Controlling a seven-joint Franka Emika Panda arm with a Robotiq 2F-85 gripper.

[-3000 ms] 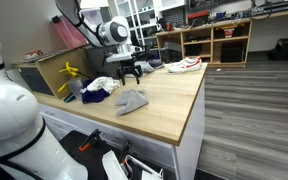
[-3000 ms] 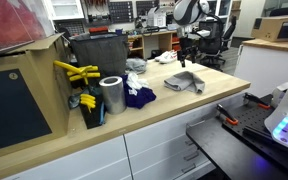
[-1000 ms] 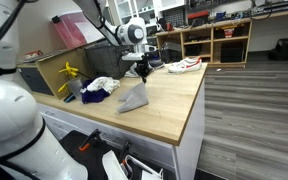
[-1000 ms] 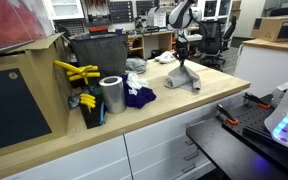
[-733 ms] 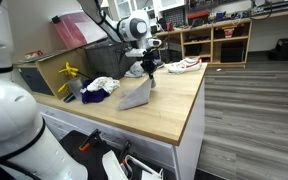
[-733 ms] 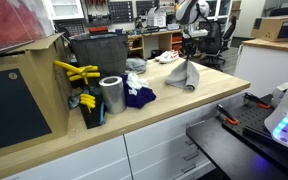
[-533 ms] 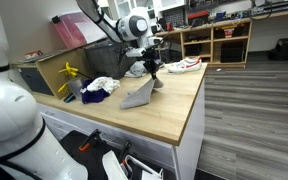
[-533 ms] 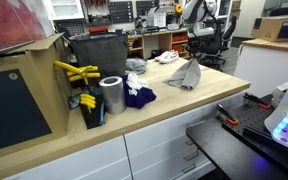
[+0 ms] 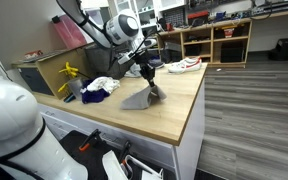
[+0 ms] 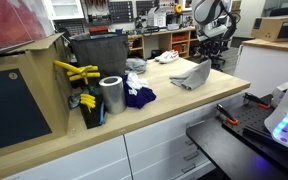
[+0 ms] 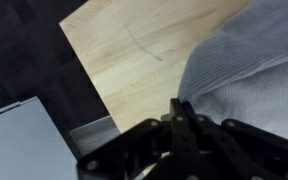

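The gripper (image 9: 148, 72) has its fingers pressed together on an upper corner of the grey cloth (image 9: 141, 97). The cloth hangs tent-like from the pinch, with its lower hem resting on the workbench (image 9: 174, 118) near the edge.

Step in hand, by judgement: moving one corner of the cloth across the table. Further travel calls for a firm pinch and enough height to free the trailing hem.

In the wrist view the fingertips (image 11: 179, 108) are dark and blurred. The seized fold is probably between them but cannot be confirmed. The frame edge crops the cloth.

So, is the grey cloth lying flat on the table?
No, the gripper holds one end of the cloth up; the other end rests on the table.
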